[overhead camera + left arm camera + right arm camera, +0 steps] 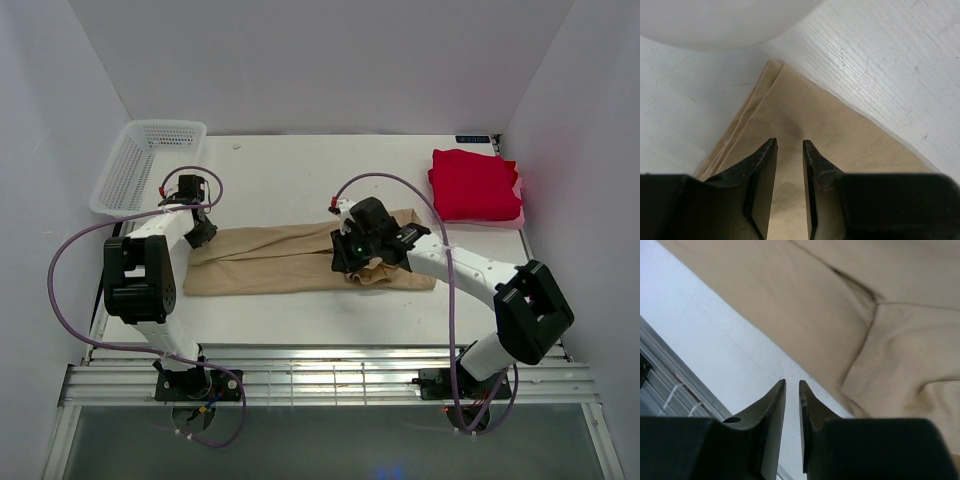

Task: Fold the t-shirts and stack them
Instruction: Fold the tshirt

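- Where the overhead camera looks down, the tan-beige t-shirt lies folded into a long band across the middle of the white table, running from 9 to 3 o'clock.
- The left gripper sits at the band's 9 o'clock end and the right gripper rests over the cloth just right of centre.
- The red t-shirt lies folded at 2 o'clock, well apart from the tan one, and a white mesh basket stands at 10 o'clock.
- From the left wrist, the left gripper hangs over a stitched corner of the tan-beige t-shirt that points to 12 o'clock.
- Its fingers stand a narrow slit apart, released, with flat cloth showing through the slit and bare table beyond.
- From the right wrist, the right gripper has its jaws slightly parted and grasps nothing, with only table showing in the gap.
- The creased tan-beige t-shirt fills the frame from 12 to 4 o'clock, its edge just beside the tips.
- A slotted metal rail lies at 8 o'clock.
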Robot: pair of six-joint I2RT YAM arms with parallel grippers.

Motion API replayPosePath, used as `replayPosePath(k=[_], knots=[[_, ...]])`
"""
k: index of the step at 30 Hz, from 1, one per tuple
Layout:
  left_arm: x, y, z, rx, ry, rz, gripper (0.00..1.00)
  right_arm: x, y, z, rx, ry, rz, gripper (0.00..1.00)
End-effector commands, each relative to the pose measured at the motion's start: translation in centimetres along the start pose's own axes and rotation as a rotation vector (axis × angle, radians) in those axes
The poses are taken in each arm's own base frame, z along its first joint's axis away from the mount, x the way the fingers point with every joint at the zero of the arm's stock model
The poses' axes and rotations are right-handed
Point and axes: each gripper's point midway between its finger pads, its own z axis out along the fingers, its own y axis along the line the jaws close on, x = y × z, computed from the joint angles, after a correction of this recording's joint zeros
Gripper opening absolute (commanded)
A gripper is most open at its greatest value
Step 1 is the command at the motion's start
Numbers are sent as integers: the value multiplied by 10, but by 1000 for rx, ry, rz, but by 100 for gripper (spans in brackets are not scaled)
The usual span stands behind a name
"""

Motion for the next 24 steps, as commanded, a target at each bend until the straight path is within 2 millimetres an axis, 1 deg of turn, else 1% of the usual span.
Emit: replayPosePath(k=[1, 2, 3, 4, 5, 6, 7, 8, 9, 11, 14, 17, 18, 20, 21, 22, 24], knots=[[-11, -9, -11, 47, -39, -29, 38, -51, -24, -31, 151, -160, -1, 21], [-11, -10, -11, 50, -38, -30, 37, -50, -35, -31, 179, -155, 15, 18], [-11, -10, -11, 53, -37, -33, 37, -49, -53, -31, 223, -144, 42, 16], [-12, -11, -12, 59, -37, -36, 37, -43, -62, -24, 240, -114, 46, 14], [-12, -11, -13, 60, -38, -36, 36, -42, -70, -22, 264, -104, 50, 14], [-12, -11, -13, 61, -39, -36, 37, -35, -78, -15, 276, -74, 54, 13], [-13, -11, -14, 62, -42, -34, 36, -34, -82, -12, 284, -66, 44, 13], [-13, -11, -14, 62, -44, -32, 36, -34, -91, -10, 320, -59, 23, 13], [-13, -11, -15, 62, -44, -32, 36, -32, -95, -2, 325, -46, 14, 14], [-13, -10, -15, 62, -43, -30, 36, -30, -102, 5, 335, -35, -3, 13], [-12, -10, -16, 63, -41, -26, 36, -17, -113, 18, 354, 10, 6, 13], [-13, -8, -19, 62, -53, -26, 36, -4, -112, 16, 351, 38, 32, 13], [-14, -7, -20, 60, -58, -24, 36, -4, -109, 9, 351, 28, 36, 13], [-13, -6, -19, 54, -58, -20, 36, 14, -106, 2, 348, 66, 61, 13], [-12, -5, -18, 52, -56, -20, 36, 16, -102, -4, 337, 61, 62, 13], [-12, -5, -18, 52, -55, -19, 36, 29, -101, -6, 332, 88, 76, 14], [-10, -6, -16, 51, -48, -22, 36, 42, -89, -13, 283, 120, 98, 14]])
